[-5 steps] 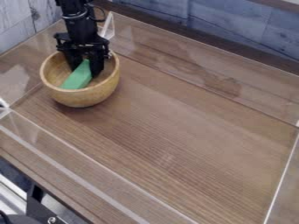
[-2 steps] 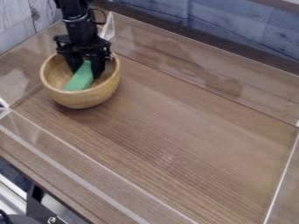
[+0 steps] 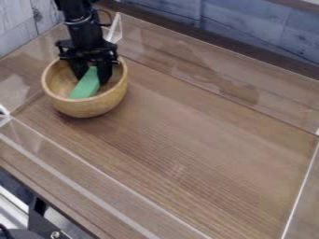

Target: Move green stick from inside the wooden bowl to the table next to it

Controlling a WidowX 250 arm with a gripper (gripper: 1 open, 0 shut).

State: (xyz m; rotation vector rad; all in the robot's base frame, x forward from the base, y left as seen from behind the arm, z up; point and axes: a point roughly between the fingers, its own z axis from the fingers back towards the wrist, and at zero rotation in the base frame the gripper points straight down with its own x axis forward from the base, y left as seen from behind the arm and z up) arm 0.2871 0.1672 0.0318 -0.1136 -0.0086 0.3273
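Observation:
The wooden bowl (image 3: pixel 84 91) sits at the back left of the table (image 3: pixel 200 131). The green stick (image 3: pixel 88 86) leans inside it, its upper end between the black fingers of my gripper (image 3: pixel 90 71), which points straight down into the bowl. The jaws are shut on the stick's upper end. The stick's lower end rests against the bowl's inside.
Low clear plastic walls (image 3: pixel 149 201) edge the tabletop on all sides, with the left wall close beside the bowl. Bare wood-grain surface stretches to the right of and in front of the bowl. A grey plank wall (image 3: pixel 249 23) stands behind.
The bowl has slid slightly left and toward the front with the gripper inside it. The gripper stays shut on the green stick, which remains in the bowl.

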